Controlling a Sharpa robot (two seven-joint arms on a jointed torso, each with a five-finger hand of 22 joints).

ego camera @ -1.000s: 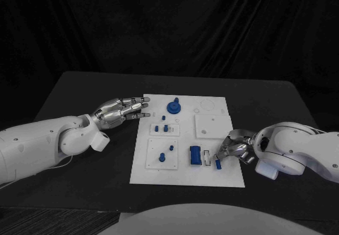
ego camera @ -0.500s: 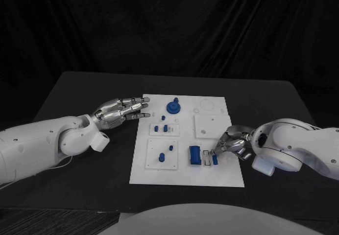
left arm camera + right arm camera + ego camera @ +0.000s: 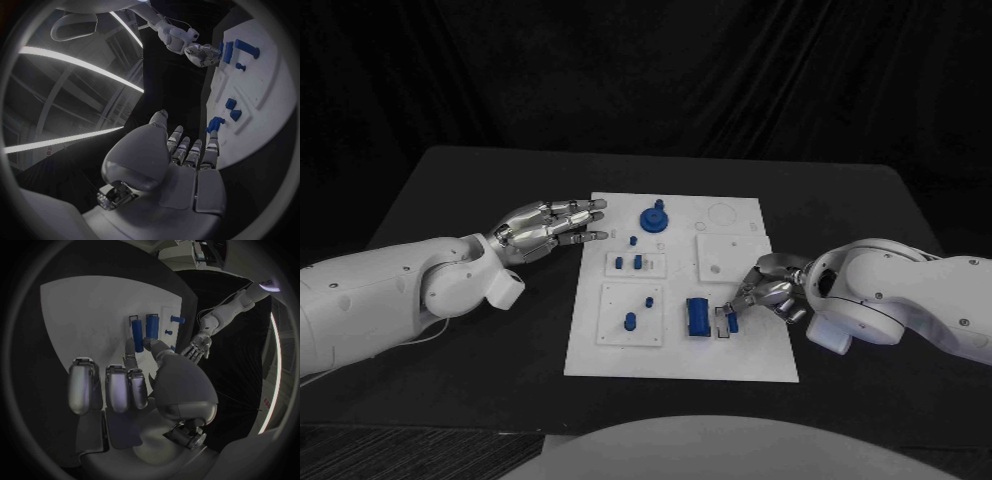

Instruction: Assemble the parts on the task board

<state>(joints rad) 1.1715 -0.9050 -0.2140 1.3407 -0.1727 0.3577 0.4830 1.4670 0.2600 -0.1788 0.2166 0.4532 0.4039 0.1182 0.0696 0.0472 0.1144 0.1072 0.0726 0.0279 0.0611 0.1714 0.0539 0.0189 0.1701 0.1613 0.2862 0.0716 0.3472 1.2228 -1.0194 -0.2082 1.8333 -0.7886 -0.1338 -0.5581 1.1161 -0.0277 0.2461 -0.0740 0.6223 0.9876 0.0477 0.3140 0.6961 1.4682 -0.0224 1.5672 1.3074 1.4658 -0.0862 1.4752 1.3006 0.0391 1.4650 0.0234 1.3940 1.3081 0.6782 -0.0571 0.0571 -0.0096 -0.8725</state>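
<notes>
I see a wide black table (image 3: 473, 190) with dark black curtains (image 3: 661, 70) hanging behind it, and the flat white task board (image 3: 733, 360) lies in the middle of the table. My left silver hand (image 3: 548, 226) floats just beside the board's left edge with its fingers spread flat and nothing in it. My right silver hand (image 3: 764, 297) is low over the board's right side, and its fingertips pinch a small blue peg (image 3: 731, 322). That peg stands next to a bigger dark blue block (image 3: 697, 317) on the board. A round blue knob piece (image 3: 653, 216) sits near the far end of the board, and a few little blue pegs (image 3: 630, 263) stand on white square plates (image 3: 629, 313) on the left side
</notes>
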